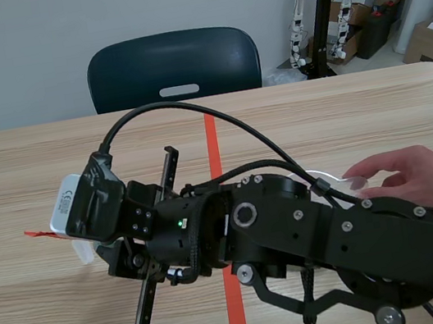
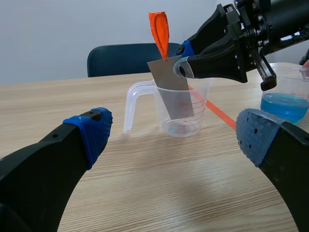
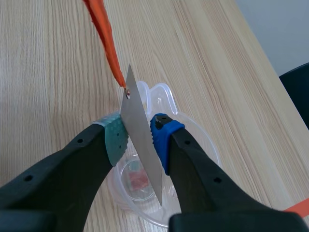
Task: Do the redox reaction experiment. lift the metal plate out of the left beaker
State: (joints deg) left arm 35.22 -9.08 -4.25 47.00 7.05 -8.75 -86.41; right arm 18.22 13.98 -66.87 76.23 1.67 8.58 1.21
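Scene view: the right arm (image 1: 310, 221) reaches over to the bench's (image 1: 339, 100) left side, hiding its own tip. A person's hand (image 1: 405, 172) rests at the right.

Left wrist view: the left pincer (image 2: 175, 133) gapes wide, holding nothing, parked near the left beaker (image 2: 199, 108).

Right wrist view: the right pincer (image 3: 140, 140) is closing on the metal plate (image 3: 133, 108), set high for a straight pull up, I'd guess. The plate's lower end sits inside the beaker, with an orange ribbon (image 3: 104, 34) on top.
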